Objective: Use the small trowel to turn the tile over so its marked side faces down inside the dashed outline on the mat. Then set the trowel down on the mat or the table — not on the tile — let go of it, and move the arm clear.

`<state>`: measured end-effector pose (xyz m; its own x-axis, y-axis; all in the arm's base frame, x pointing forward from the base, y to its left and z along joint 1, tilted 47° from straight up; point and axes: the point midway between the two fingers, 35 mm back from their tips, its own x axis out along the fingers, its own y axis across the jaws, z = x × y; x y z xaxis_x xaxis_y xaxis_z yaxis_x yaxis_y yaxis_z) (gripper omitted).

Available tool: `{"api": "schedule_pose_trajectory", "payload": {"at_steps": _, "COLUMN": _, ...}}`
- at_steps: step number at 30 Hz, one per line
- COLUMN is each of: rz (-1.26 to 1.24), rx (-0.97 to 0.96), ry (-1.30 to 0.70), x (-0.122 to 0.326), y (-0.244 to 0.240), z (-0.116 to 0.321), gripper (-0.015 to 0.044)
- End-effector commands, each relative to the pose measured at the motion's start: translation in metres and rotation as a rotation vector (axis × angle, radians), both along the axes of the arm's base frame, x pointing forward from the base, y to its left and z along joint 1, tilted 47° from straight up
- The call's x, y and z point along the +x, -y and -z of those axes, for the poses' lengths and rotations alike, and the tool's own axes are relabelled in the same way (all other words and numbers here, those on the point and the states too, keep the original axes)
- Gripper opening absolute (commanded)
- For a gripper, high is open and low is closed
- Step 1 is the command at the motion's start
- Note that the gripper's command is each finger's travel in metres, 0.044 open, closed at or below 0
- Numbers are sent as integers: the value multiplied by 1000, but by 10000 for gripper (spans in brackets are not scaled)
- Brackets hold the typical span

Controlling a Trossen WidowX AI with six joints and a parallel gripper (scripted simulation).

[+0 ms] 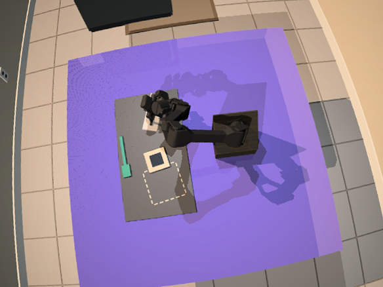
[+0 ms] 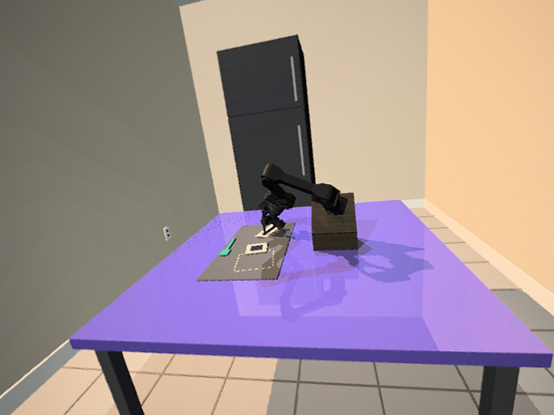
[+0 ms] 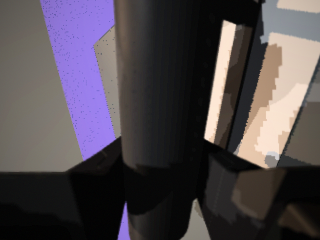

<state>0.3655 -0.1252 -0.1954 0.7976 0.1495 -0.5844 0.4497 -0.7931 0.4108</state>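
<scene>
My arm (image 1: 205, 136) (image 2: 296, 180) is black throughout, its long link a smooth, straight bar with bevelled edges. A bulky, rounded elbow housing (image 1: 177, 136) (image 2: 272, 172) caps one end, a blocky shoulder housing (image 1: 235, 137) (image 2: 327, 194) the other. My wrist is a knobbly cluster of small, dark, boxy and rounded parts. My jaws have black fingers, angular and faceted up close. I can make out no cables, screws or markings.

Lane of mat (image 1: 134, 200) (image 2: 217, 273) between green tool (image 1: 123, 153) (image 2: 230, 245) and tile (image 1: 157, 159) (image 2: 257, 247), tile overlapping dashed outline (image 1: 147, 188) (image 2: 236, 262), arm (image 1: 201, 135) (image 2: 296, 179) above the mat's base-side edge
</scene>
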Motion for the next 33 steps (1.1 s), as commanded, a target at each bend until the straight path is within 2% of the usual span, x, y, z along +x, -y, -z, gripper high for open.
{"api": "schedule_pose_trajectory", "payload": {"at_steps": 1, "rz": 1, "rx": 2, "ry": 1, "x": 1, "y": 0, "z": 0, "gripper": 122}}
{"api": "schedule_pose_trajectory", "payload": {"at_steps": 16, "rz": 1, "rx": 2, "ry": 1, "x": 1, "y": 0, "z": 0, "gripper": 22}}
{"api": "schedule_pose_trajectory", "payload": {"at_steps": 17, "rz": 1, "rx": 1, "ry": 1, "x": 1, "y": 1, "z": 0, "gripper": 0}}
{"api": "schedule_pose_trajectory", "payload": {"at_steps": 33, "rz": 1, "rx": -2, "ry": 0, "x": -10, "y": 44, "z": -41, "gripper": 0}}
